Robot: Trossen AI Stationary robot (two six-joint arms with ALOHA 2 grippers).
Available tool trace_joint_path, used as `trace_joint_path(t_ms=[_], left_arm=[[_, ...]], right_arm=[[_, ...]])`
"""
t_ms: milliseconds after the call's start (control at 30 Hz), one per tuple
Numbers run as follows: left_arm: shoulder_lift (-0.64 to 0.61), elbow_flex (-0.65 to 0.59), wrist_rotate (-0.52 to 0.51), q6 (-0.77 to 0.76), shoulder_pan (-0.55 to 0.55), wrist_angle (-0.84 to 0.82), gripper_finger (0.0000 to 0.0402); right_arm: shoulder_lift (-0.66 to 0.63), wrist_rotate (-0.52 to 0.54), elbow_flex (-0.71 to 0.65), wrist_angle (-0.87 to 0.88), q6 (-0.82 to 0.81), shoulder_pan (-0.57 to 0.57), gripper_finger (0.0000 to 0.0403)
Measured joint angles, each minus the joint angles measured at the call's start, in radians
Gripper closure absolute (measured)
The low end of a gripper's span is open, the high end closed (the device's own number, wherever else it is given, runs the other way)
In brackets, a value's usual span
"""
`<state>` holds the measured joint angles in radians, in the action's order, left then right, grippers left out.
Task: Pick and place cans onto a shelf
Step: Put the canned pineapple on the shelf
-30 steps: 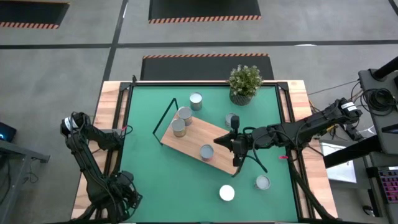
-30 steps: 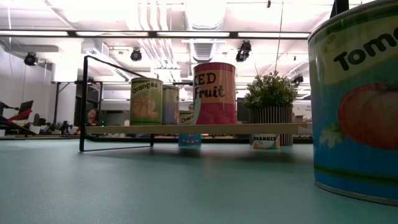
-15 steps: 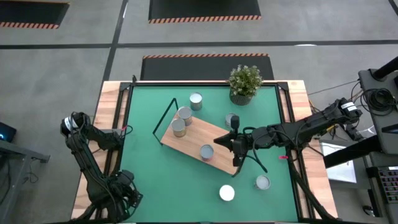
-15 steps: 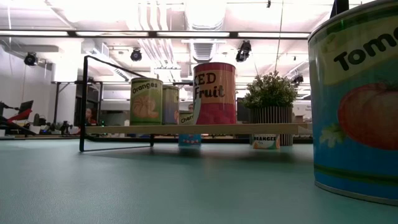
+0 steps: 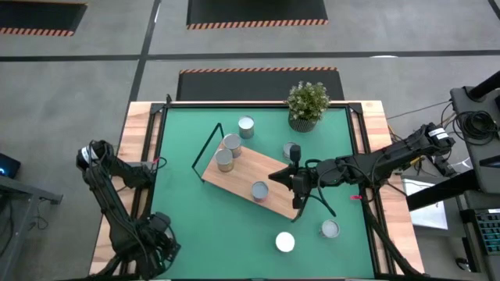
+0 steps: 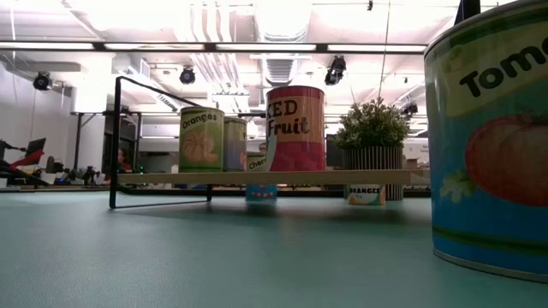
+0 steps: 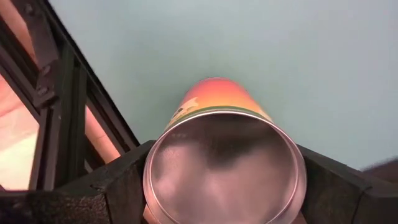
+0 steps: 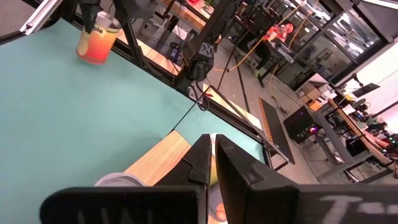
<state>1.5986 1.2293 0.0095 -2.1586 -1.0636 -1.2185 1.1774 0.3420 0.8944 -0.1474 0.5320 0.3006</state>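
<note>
The green table mat [image 5: 180, 211] carries the shelf [image 5: 241, 173], a plant [image 5: 306, 104] and 4 loose cans [image 5: 284, 242].

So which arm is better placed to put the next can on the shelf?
Left. The left pincer grips an orange can; the right pincer is shut, empty, over the shelf.

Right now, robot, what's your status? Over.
Left gripper shut on a can. Right gripper shut, empty, over the shelf, maybe in the way. Three cans shelved.

In the low view we are seeing a big can [image 6: 488, 145] cut off by the right edge, its label reading only "Tom". In the left wrist view a can [image 7: 224, 158] is running past the bottom edge.
</note>
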Motion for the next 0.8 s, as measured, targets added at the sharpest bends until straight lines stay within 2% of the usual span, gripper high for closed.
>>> trace_joint_path(t_ms=[200,800], left_arm=[[0.0,0.064,-0.005,0.064,0.039,-0.073,0.0093],[0.002,0.161,-0.231,0.231,0.114,-0.095,0.0093]], right_arm=[[0.0,0.0,0.0,0.0,0.0,0.0,0.039],[0.0,0.0,0.0,0.002,0.0,0.0,0.039]])
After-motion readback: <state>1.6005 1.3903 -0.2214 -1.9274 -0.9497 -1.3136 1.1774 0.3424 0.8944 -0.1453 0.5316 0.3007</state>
